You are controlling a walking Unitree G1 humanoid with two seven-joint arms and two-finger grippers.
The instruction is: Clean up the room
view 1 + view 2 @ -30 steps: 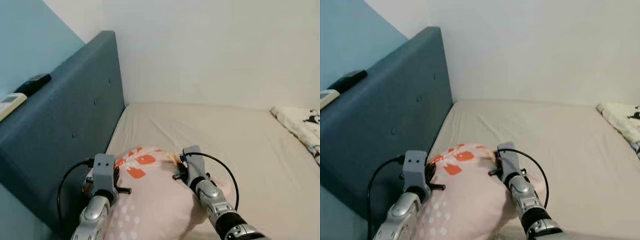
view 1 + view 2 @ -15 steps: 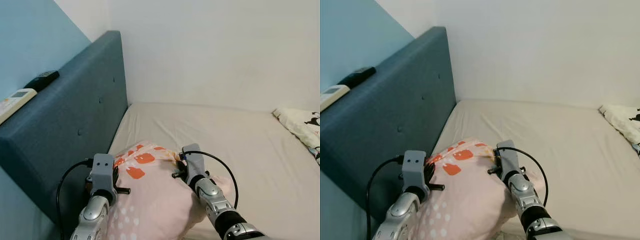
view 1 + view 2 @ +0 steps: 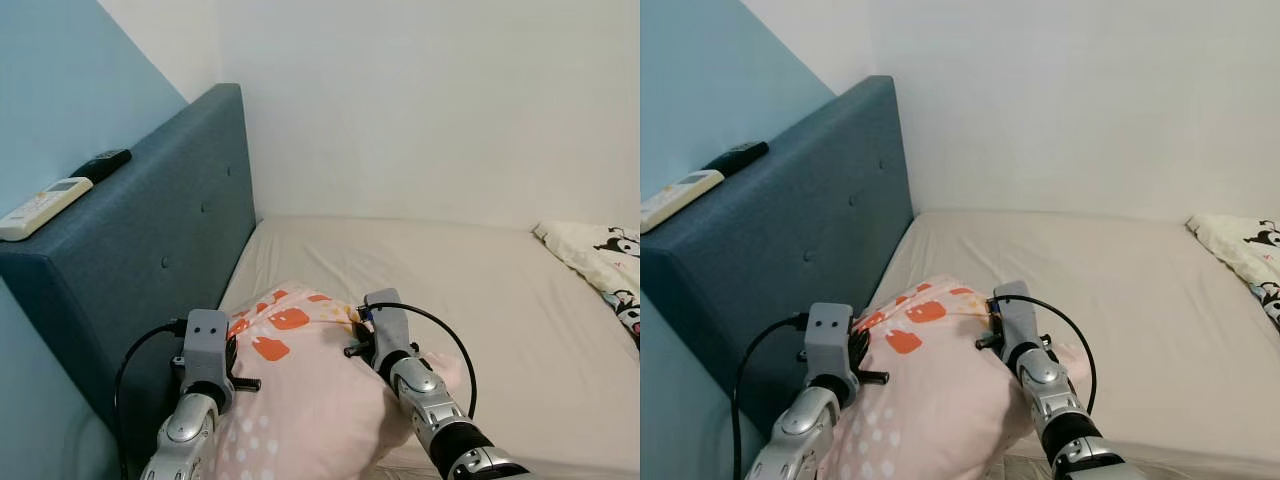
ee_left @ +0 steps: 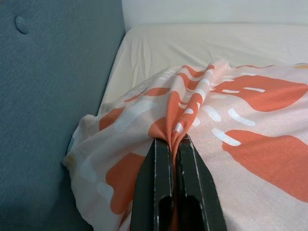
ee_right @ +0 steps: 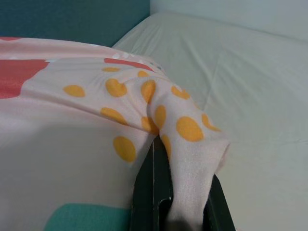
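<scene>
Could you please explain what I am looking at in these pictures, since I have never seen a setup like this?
This is a humanoid robot tidying a bedroom. The two wide pictures come from cameras in its head, looking down at a bed with a blue headboard. Its two silver arms reach forward; the left claw and the right claw each pinch a fold of a pink pillow with orange patches. The two close-up pictures come from cameras on the wrists, looking along the black fingers. A white remote and a black remote rest on top of the headboard, and a printed blanket lies at the bed's far right edge.
</scene>
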